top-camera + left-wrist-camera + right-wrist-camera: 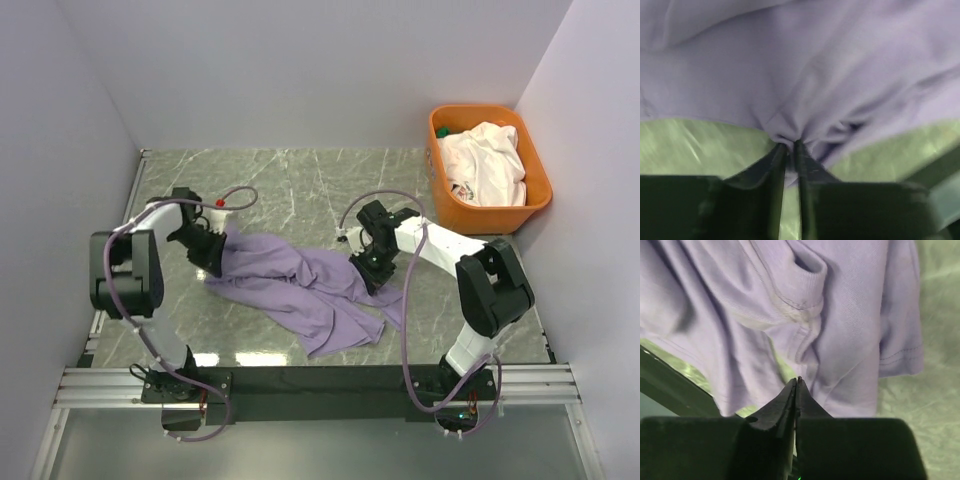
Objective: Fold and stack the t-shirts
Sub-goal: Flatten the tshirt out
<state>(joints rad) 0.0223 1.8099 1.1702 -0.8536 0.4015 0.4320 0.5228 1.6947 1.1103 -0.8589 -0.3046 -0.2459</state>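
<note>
Nearest the arm bases, the lavender t-shirt (300,285) lies crumpled on the marble surface (300,180), its lower part twisted into a loose heap between the two arms. A little further out, the left tool (790,143) is clamped on a small pinch of the shirt's edge. The right tool (797,381) has its fingers pressed together, apparently on a fold near a seam, though that pinch is hard to make out. Both holds look thin, so an uneven pull could slide the cloth free. The bunched layers might also come up together and leave the shirt twisted rather than spread flat. Far off at the right corner, the white t-shirt (485,160) waits in the orange tub (540,185).
</note>
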